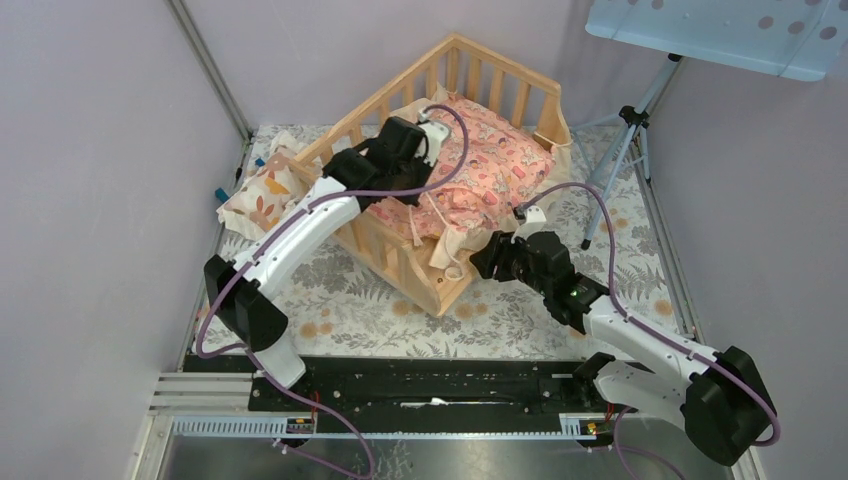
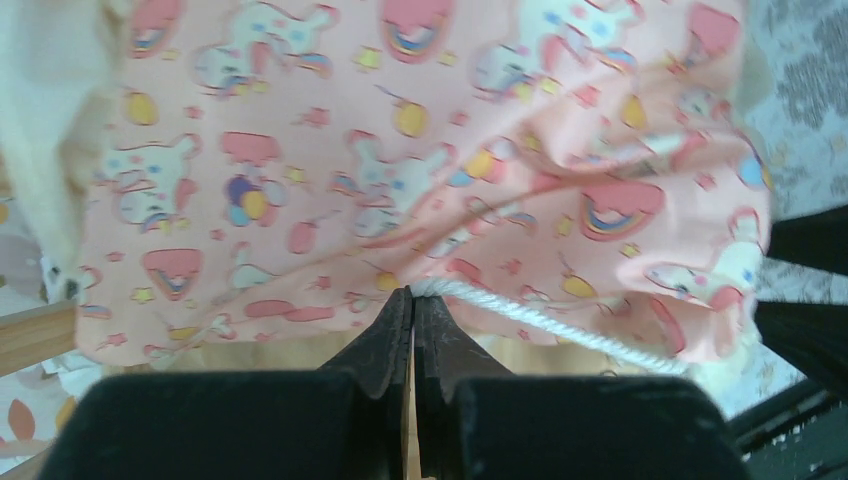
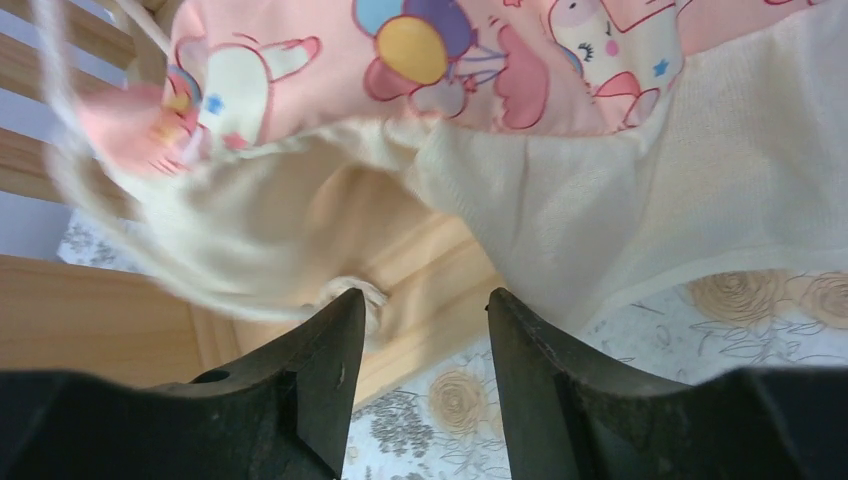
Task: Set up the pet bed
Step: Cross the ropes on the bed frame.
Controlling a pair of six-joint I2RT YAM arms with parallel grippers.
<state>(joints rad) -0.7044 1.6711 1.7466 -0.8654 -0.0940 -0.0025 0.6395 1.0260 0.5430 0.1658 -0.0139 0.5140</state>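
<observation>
Toward twelve o'clock on the table, the pet bed [image 1: 440, 292] sat angled, the pink cushion [image 1: 492, 165] inside it. Left wrist: at six o'clock the left gripper [image 2: 412, 296], fingers pressed together, pinched a white cord [image 2: 560, 330]. Right wrist: at six o'clock the right gripper [image 3: 425, 305] stood spread below the cream ruffle [image 3: 600, 220].

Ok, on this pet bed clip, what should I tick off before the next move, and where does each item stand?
1. Left gripper has a firm hold: jaws shut, with the white cord pinched at their tips. Ok.
2. Right gripper is free: jaws open, nothing between them. Ok.
3. Pink cushion is inside the pet bed. Ok.
4. Cream ruffle is tucked in: it spills over the bed's front edge. Not ok.
5. Small pillow is in the bed: it lies on the table outside the left rail. Not ok.
6. Cushion lies flat on the base. Cannot tell.
</observation>
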